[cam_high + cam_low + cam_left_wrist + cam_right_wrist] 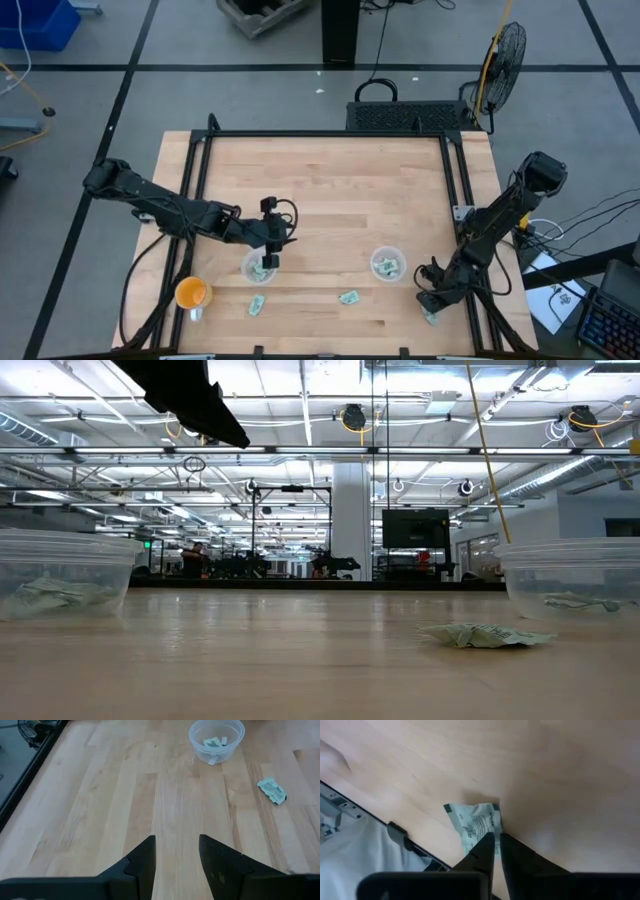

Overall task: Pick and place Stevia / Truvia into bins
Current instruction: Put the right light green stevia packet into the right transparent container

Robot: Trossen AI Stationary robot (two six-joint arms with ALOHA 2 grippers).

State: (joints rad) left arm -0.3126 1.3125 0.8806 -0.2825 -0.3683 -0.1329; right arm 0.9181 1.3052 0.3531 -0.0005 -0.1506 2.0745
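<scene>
Right gripper (494, 840) is pinched shut on a Stevia packet (475, 822); both clear cups (386, 263) are partly filled, two packets (349, 297) left loose.

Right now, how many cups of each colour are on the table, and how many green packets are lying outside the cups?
Clear cups: 2
Orange cup: 1
Green packets outside the cups: 3, one pinched by the right gripper
Total: 6
Packets inside the clear cups are too bunched to count. The left gripper hangs part open over bare table.
</scene>
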